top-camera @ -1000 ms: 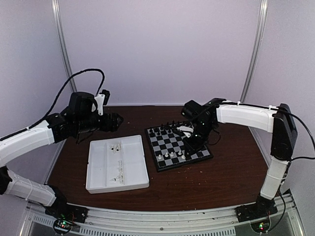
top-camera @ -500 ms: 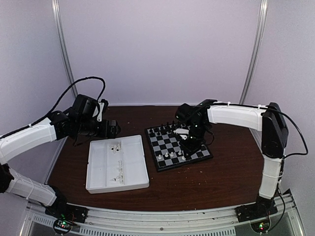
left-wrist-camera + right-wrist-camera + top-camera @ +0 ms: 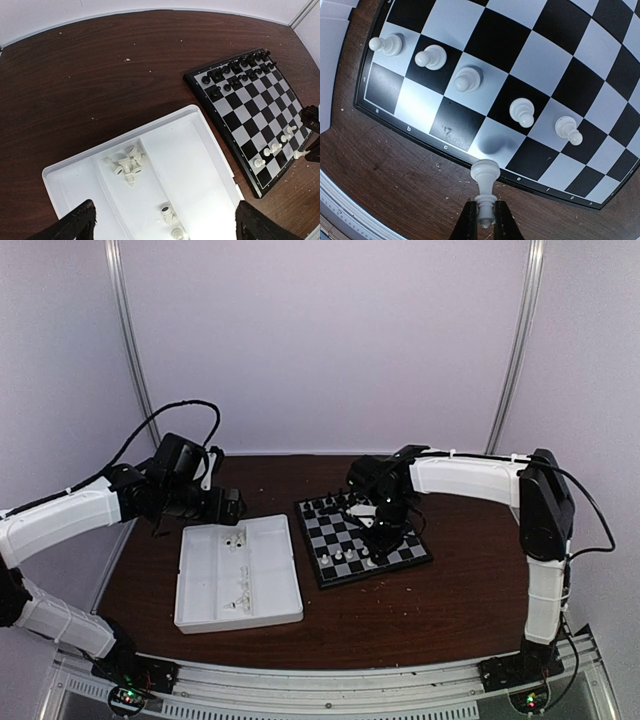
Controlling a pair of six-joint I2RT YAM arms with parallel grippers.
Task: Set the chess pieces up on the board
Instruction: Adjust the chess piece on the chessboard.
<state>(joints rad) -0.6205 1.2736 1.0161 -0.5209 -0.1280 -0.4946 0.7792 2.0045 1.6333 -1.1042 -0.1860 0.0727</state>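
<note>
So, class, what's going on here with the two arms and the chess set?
The right gripper is shut on a white piece, holding it over the near edge row of the board. On the next row stand five white pieces; black pieces line the far side. The left gripper hangs open over the tray, where spare white pieces lie.
</note>
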